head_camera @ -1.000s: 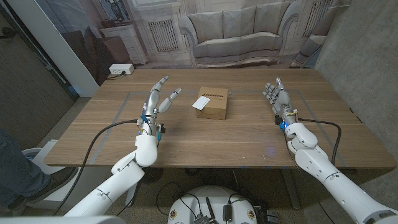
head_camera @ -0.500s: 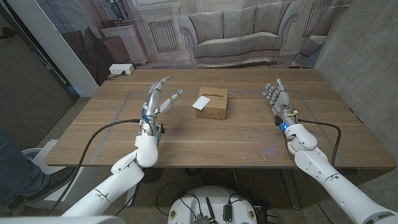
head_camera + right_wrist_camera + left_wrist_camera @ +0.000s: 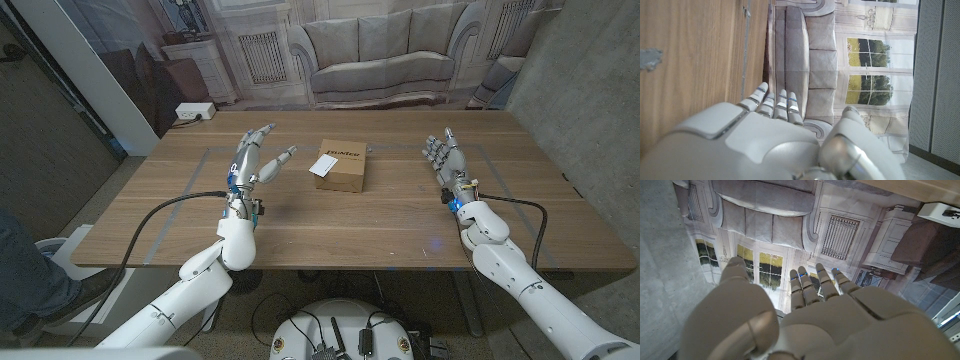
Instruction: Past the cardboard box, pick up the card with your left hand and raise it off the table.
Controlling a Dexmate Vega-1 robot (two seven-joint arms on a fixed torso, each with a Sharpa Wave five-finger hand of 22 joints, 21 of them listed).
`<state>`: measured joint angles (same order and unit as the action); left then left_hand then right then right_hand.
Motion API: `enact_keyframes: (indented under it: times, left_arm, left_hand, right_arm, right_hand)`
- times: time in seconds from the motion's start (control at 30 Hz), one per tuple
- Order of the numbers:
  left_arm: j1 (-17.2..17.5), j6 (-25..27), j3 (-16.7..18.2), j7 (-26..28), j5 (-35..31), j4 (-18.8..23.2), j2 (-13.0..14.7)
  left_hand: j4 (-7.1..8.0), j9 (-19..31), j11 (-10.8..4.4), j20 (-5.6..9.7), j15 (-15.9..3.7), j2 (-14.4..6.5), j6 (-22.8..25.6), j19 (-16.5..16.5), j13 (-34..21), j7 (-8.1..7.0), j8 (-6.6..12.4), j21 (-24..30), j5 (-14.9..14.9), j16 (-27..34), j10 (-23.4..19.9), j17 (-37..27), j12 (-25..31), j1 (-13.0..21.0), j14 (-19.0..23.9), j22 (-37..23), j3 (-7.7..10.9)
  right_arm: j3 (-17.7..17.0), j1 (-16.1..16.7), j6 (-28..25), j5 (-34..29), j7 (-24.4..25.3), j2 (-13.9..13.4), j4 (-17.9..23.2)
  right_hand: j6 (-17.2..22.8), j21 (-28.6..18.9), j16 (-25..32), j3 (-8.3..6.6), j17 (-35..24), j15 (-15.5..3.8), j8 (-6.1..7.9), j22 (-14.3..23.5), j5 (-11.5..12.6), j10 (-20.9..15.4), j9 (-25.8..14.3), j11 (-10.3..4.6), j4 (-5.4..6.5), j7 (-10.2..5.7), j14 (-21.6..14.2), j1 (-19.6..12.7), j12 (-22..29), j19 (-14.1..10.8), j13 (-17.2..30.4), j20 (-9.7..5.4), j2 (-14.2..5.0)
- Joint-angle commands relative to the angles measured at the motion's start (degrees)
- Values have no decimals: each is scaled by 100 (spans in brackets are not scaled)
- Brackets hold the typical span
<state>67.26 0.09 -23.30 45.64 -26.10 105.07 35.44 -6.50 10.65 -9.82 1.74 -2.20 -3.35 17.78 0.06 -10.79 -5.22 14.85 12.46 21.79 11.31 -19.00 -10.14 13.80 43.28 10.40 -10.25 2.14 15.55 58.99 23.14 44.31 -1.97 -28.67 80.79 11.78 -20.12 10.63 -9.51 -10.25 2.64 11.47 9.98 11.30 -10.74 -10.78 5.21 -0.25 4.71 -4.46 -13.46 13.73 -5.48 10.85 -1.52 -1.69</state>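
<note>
Scene: a wooden counter (image 3: 330, 215) before a painted backdrop of a sofa and windows; the robot's two arms reach in from the near edge
Card: a small white card (image 3: 323, 165) lies on the left top edge of the cardboard box (image 3: 341, 166), partly overhanging toward the robot's left; it sits near the middle of the counter
Left hand: the left hand (image 3: 253, 160) is raised above the counter with fingers spread wide, holding nothing; it is near the box's left side but apart from the card
Right hand: the right hand (image 3: 444, 158) stands upright well to the right of the box, fingers extended and close together, empty
Progress: nothing of the task looks done — the card is not yet touched or lifted; by my reading the approach is under way
What is left: bringing the left hand across to the card, pinching it, and raising it — a thin card that may slide off the box if nudged
</note>
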Motion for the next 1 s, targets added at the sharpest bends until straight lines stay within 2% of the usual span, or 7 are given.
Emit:
enact_keyframes:
  times: [0.03, 0.1, 0.23, 0.47, 0.63, 0.9, 1.0]
  left_arm:
    - [7, 462, -116, 69, -301, 189, 110]
    - [-2, 491, -133, 74, -317, 204, 123]
    - [-29, 560, -175, 100, -383, 227, 139]
    - [-102, 799, -281, 64, -590, 297, 186]
    - [-139, 872, -328, 35, -667, 335, 245]
    - [-191, 927, -385, -6, -737, 378, 307]
    - [-209, 978, -413, -60, -767, 385, 330]
  left_hand:
    - [-78, 17, -38, 55, -547, 20, 146, 36, -12, -31, 49, -37, 5, 57, -133, -6, 27, 86, 101, -21, 15]
    - [-106, 15, -47, 108, -549, 49, 197, 35, -12, -56, 54, -42, 12, 58, -227, -4, 39, 140, 144, -20, 13]
    - [-150, 13, -102, 114, -569, 104, 357, 37, -11, -140, 87, -49, 27, 58, -314, -2, 27, 232, 221, -19, 7]
    - [-173, 11, -121, 194, -609, 139, 400, 32, -11, -159, 84, -55, 39, 54, -391, -2, 23, 291, 259, -19, 2]
    - [-185, 10, -152, 194, -617, 159, 442, 14, -11, -214, 86, -64, 47, 45, -414, -2, 9, 332, 268, -18, 0]
    - [-192, 8, -196, 111, -628, 197, 519, -103, -11, -278, 86, -108, 65, 14, -457, -5, -21, 388, 234, -18, -12]
    - [-194, 7, -206, 210, -647, 216, 598, -118, -12, -279, 98, -110, 78, 17, -534, -7, -21, 423, 260, -19, -18]
  right_arm:
    - [-9, 23, 38, 21, -30, 15, 14]
    - [-16, 26, 37, 35, -33, 14, 26]
    - [-22, 24, 31, 48, -42, 13, 34]
    - [-22, 7, 35, 56, -73, 12, 24]
    - [-33, 5, 18, 90, -60, 27, 41]
    - [-17, -54, 25, 81, -111, 37, -18]
    - [-20, -74, 28, 103, -118, 61, -42]
  right_hand:
    - [64, 27, 33, 6, -27, 5, 6, 29, -13, -51, -27, 13, -39, 3, -38, -30, -26, -43, 14, -21, -30]
    - [60, 32, 33, 7, -27, 4, 4, 29, -13, -47, -27, 16, -40, 2, -40, -30, -29, -46, 14, -20, -31]
    - [62, 41, 32, 9, -27, 2, 4, 30, -13, -53, -27, 23, -41, 4, -41, -29, -29, -50, 14, -18, -32]
    - [63, 60, 30, 14, -27, -1, 3, 31, -14, -43, -27, -6, -43, 9, -41, -25, -36, -55, 15, -19, -35]
    - [68, 79, 30, 18, -28, 6, 3, 31, -14, -47, -27, 18, -47, 12, -45, -23, -38, -55, 15, -13, -37]
    - [66, 102, 33, 23, -28, 7, 1, 32, -14, -59, -27, 9, -50, 7, -58, -21, -37, -64, 15, -9, -42]
    - [67, 108, 33, 23, -28, 6, 1, 32, -14, -62, -27, 6, -53, 4, -61, -23, -38, -69, 15, -6, -44]
